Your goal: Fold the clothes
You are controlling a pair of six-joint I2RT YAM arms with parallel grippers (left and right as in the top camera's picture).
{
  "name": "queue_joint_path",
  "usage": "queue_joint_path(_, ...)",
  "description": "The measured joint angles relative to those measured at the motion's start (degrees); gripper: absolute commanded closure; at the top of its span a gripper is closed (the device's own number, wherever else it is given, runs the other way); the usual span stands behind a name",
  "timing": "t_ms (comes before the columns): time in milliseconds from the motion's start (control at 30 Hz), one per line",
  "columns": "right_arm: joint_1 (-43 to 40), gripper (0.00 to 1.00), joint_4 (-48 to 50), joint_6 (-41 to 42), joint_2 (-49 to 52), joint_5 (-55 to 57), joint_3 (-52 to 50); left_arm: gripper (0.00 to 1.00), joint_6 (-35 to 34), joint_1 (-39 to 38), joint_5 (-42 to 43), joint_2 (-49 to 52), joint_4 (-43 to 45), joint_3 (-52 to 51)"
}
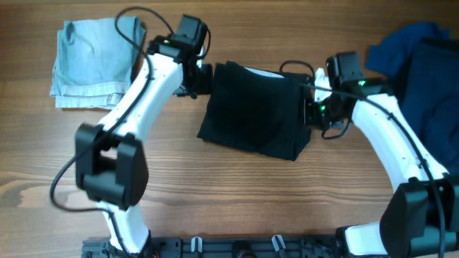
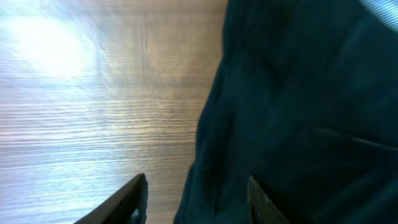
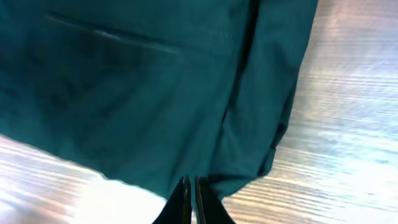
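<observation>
Black shorts (image 1: 254, 111), folded at mid-counter (image 1: 215, 208), lie between both arms, equally near each: left pincer (image 2: 197, 198) at their 10 o'clock corner, jaws apart astride the hem; right pincer (image 3: 191, 199) at 3 o'clock, jaws together, any hold on cloth indeterminable.

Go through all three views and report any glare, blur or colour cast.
Overhead: the light is even and the picture sharp except for the motion-blurred arms, the left one most, but the black shorts read as one flat dark patch with little fold detail. Left wrist: strong glare whitens the table at upper left, and the wood grain looks smeared. Right wrist: the shorts come out teal rather than black, and glare burns out the table at lower left.
</observation>
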Motion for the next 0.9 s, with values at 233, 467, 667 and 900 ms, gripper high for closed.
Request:
queue_joint_path(233, 0.00, 0.96, 16.48, 2.45, 0.52, -1.07, -13.66, 0.46, 0.00, 0.00, 0.72, 6.16, 1.57, -0.44)
queue_joint_path(467, 0.00, 0.96, 26.03, 8.07, 0.50, 0.13, -21.03, 0.50, -0.07, 0.04, 1.07, 8.90, 2.95, -0.44)
queue_joint_path(667, 0.00, 0.96, 21.55, 9.97, 0.15, 1.60, -19.45, 0.50, -0.42, 0.04, 1.09, 10.43, 3.61, -0.44)
queue_joint_path(900, 0.00, 0.96, 13.57, 5.46, -6.03, -0.72, -12.11, 0.47, -0.44, 0.04, 1.09, 10.27, 4.24, -0.44)
